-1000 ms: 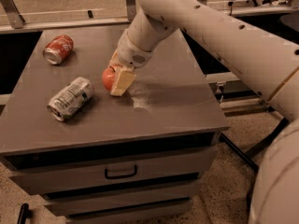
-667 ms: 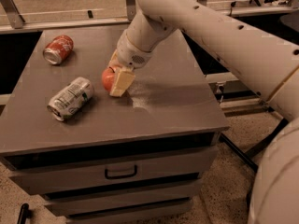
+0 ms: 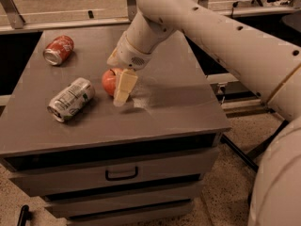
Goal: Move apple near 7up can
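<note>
7up can [image 3: 71, 99] at left, apple [image 3: 109, 80] just beside it: placing looks almost finished.
The 7up can lies on its side on the tabletop [image 3: 178, 102], long axis running lower-left to upper-right. The claw [image 3: 120, 91] is at the apple's right flank; it is open and has released. Next, likely: lift clear.
</note>
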You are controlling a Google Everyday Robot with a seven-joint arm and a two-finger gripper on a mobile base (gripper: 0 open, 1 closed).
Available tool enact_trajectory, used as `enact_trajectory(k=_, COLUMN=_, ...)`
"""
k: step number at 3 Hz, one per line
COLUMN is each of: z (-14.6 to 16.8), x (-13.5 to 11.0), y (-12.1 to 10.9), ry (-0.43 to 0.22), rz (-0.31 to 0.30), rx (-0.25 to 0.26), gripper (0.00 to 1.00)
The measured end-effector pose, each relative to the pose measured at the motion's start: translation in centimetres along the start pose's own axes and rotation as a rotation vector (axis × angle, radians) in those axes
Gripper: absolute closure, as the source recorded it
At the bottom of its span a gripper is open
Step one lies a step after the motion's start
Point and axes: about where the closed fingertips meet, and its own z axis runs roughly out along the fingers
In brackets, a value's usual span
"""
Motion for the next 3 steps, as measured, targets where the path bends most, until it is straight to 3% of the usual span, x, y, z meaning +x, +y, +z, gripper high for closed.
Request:
enact_trajectory(k=1, z=-0.8, x=0.4, y=-0.2, ry=-0.007, rz=-0.011, rx=-0.009, gripper=0.0)
enact_trajectory(k=2, z=-4.3, x=2.3, y=0.2, ry=-0.01, rz=-0.022, rx=-0.017, gripper=0.0)
enact_trajectory(k=3, z=-7.9, x=6.0, y=1.3, ry=-0.042, rz=0.039, rx=-0.04, gripper=0.0)
